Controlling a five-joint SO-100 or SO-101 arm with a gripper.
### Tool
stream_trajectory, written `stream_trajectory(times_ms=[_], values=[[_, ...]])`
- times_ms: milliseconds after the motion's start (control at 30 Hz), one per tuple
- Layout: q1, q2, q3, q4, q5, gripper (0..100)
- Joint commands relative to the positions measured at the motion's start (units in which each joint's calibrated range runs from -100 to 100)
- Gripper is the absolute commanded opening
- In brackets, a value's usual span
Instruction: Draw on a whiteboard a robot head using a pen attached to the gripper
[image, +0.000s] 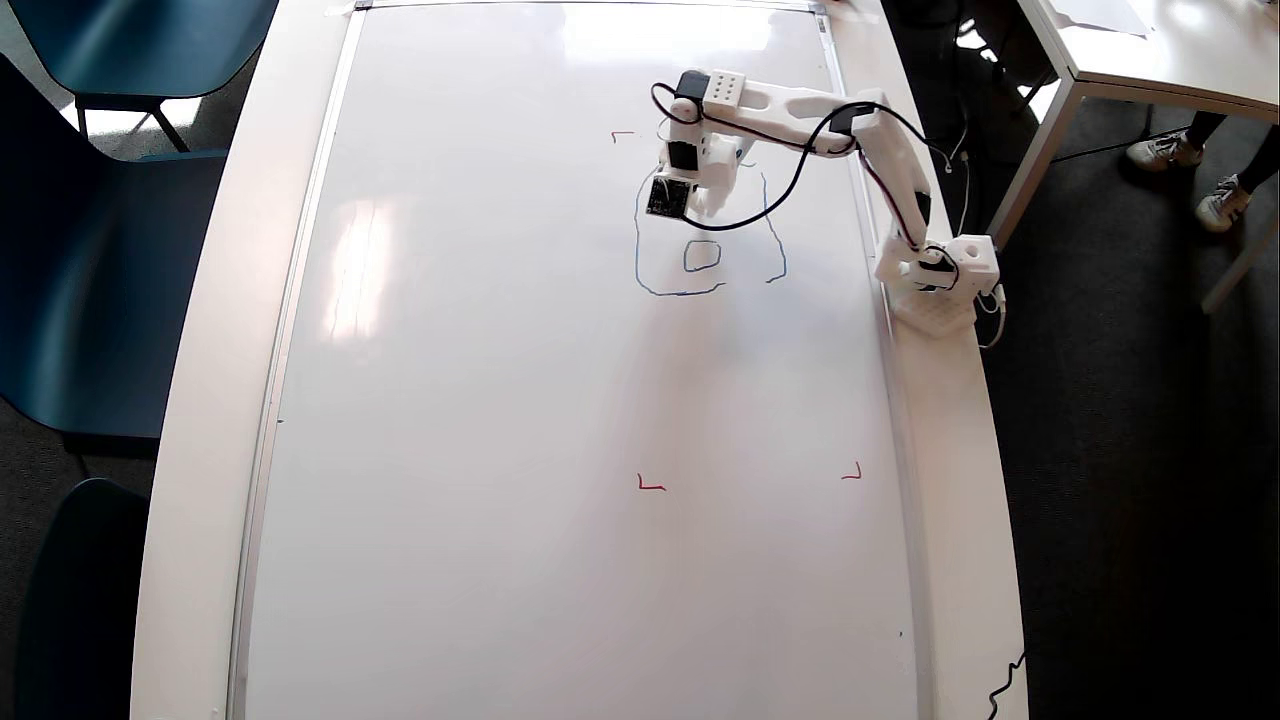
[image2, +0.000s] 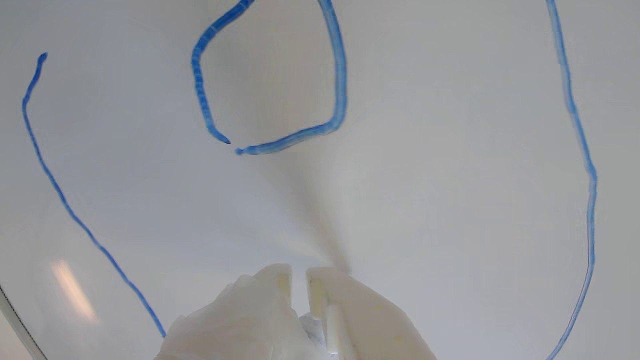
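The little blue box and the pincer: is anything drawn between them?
No. In the wrist view, only bare whiteboard and a soft shadow lie between the little blue box and the pincer.

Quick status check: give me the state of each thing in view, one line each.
Whiteboard: flat on the table, partly drawn on.
Head: outline unfinished, one small box inside.
Hand: fingers nearly closed, over the board inside the outline.
Pen: tip not visible.

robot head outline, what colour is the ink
Blue, a thin line on the white whiteboard; the robot head shows best in the fixed camera's view.
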Motion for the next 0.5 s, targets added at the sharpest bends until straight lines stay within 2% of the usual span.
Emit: stream_trajectory(times_ms=[0, 467], values=[[-0.59, 0.84, -0.2, -0.5, -0.05, 1], [-0.66, 2.85, -3.92, -2.5, -0.11, 1]])
